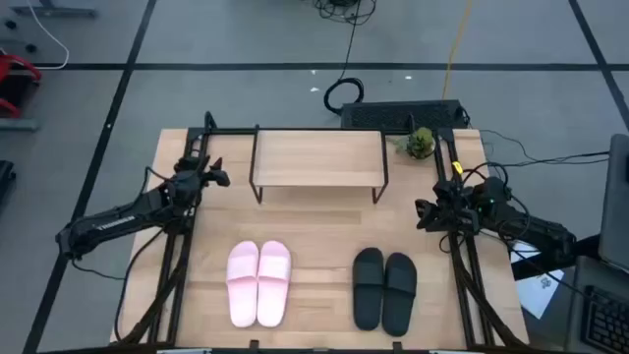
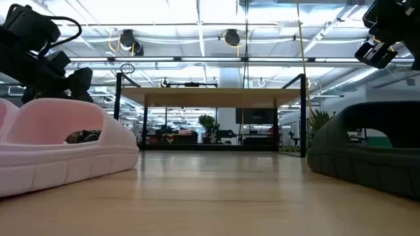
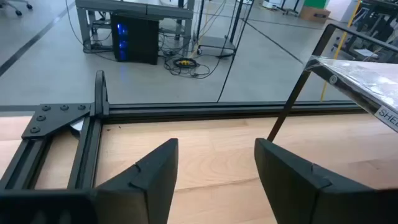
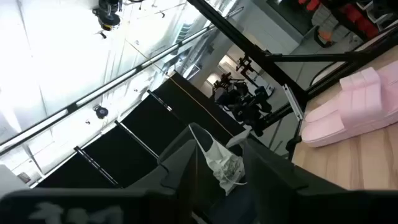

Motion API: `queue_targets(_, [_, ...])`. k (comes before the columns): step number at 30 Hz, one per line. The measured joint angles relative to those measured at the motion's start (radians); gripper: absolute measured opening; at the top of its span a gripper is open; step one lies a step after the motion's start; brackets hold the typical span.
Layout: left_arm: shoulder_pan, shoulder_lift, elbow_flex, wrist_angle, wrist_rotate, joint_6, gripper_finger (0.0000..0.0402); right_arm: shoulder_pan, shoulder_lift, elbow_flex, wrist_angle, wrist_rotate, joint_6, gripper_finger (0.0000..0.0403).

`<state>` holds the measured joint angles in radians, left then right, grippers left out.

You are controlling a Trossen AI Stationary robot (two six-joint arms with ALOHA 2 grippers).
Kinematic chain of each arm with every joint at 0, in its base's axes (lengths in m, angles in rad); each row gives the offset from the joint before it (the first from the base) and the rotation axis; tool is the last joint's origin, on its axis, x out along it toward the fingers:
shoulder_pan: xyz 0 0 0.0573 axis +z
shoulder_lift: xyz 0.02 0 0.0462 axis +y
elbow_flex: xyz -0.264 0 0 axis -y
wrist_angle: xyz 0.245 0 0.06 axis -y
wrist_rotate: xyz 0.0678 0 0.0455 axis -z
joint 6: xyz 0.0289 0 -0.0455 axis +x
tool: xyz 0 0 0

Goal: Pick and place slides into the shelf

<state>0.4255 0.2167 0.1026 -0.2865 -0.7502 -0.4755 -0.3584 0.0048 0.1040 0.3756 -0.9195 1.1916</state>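
Two pale pink slides (image 1: 258, 283) lie side by side, soles down, on the table near its front edge. Two black slides (image 1: 384, 288) lie the same way to their right. The shelf (image 1: 319, 162), a light board on thin black legs, stands at the table's far middle with nothing on it. My left gripper (image 1: 222, 178) hovers open by the shelf's left end; its wrist view shows bare tabletop between the fingers (image 3: 214, 149). My right gripper (image 1: 421, 214) hangs open above the table, right of the shelf, its fingers pointing toward the table's left (image 4: 219, 142).
A small green plant (image 1: 421, 144) stands at the table's far right corner, next to a black frame rail (image 1: 403, 115). Black frame rails (image 1: 175, 265) run along the left and right table edges. Bare tabletop (image 1: 319, 231) lies between the shelf and the slides.
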Motion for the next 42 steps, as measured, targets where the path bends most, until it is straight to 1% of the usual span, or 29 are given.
queue_targets(33, [0.000,0.000,0.000,0.000,0.000,0.000,0.0214,0.000,0.000,0.000,0.000,0.000,-0.001,0.0121])
queue_targets(35, [0.000,0.000,0.000,0.000,0.000,0.000,0.0214,0.000,0.000,0.000,-0.003,0.000,-0.061,0.0121])
queue_targets(39, [0.000,0.000,0.000,0.000,0.000,0.000,0.0214,0.000,0.000,-0.004,0.000,0.000,-0.270,0.0121])
queue_targets(42, [0.000,0.000,0.000,0.000,0.000,0.000,0.0214,0.000,0.000,-0.016,-0.002,0.000,-0.341,0.0121])
